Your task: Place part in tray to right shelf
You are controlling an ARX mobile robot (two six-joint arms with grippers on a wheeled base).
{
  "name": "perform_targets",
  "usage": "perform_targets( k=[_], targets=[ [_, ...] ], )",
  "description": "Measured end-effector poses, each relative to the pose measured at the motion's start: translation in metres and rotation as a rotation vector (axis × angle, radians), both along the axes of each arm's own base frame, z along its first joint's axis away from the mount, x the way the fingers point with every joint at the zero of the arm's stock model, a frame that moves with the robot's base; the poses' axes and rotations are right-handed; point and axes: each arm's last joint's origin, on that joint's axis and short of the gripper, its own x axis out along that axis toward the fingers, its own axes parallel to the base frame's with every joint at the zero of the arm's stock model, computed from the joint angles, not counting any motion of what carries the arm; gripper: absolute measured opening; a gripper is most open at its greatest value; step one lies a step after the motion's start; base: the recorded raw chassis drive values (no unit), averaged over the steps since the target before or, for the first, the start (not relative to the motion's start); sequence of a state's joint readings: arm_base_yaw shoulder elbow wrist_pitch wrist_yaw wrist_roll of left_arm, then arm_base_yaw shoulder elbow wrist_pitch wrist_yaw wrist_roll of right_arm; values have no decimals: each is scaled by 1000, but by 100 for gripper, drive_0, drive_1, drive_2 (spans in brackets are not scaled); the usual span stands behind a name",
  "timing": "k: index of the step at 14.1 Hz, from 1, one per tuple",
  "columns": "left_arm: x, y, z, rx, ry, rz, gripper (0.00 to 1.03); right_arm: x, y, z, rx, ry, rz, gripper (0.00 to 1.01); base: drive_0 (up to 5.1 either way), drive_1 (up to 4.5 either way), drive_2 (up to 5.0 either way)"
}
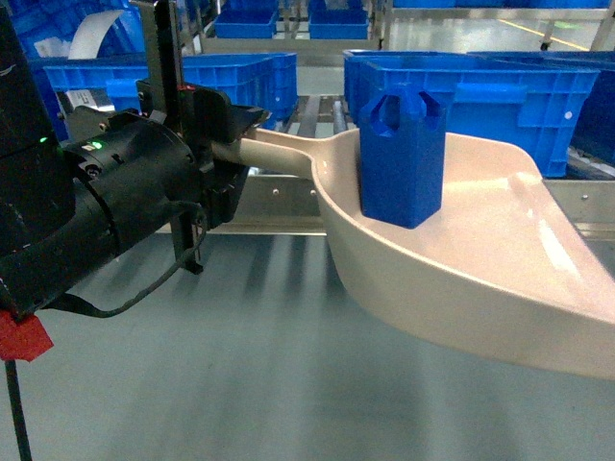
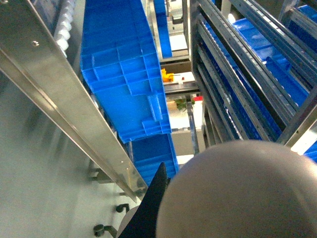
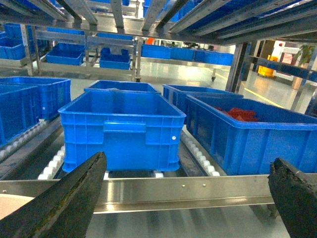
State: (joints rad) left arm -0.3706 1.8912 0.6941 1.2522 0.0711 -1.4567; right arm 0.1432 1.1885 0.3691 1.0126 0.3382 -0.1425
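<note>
Black left gripper (image 1: 231,144) clamps the long handle of the beige-pink plastic dustpan-shaped tray (image 1: 480,279), keeping it level.
Rightward of it, the small bright-blue jerrycan-shaped part (image 1: 402,158) stands upright in the scoop, facing the stainless-steel right shelf (image 3: 173,191); the right gripper (image 3: 185,198) gapes wide, empty.

Right gripper (image 3: 188,198) fingers spread wide, nothing between them; blue crate (image 3: 121,129) sits just behind shelf's front rail (image 3: 183,191).

You will find no words, numbers or brand names that can be read in any view. The white paper label (image 1: 85,36) on the blue crate (image 1: 67,38) at the top left is too blurry to read.
</note>
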Motion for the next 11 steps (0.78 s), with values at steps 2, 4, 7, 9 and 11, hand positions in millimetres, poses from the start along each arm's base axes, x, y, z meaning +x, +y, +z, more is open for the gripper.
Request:
perform_targets(
  k=[2,4,7,9,11],
  targets=[
    [0,-1,0,-3,-3,-8,13,0,0,0,0,-1,0,98,-172,-172,-172],
    [1,3,0,-3,-1,11,13,0,0,0,0,0,0,98,-172,-172,-172],
    [-1,-2,0,-2,-1,-14,13,0,0,0,1,-1,-2,98,-172,-172,-172],
    [0,0,0,-3,-1,-4,13,0,0,0,1,-4,-2,98,-172,-172,-172],
    [1,2,0,-3,-1,7,13,0,0,0,0,0,3,98,-172,-172,-172]
  ],
)
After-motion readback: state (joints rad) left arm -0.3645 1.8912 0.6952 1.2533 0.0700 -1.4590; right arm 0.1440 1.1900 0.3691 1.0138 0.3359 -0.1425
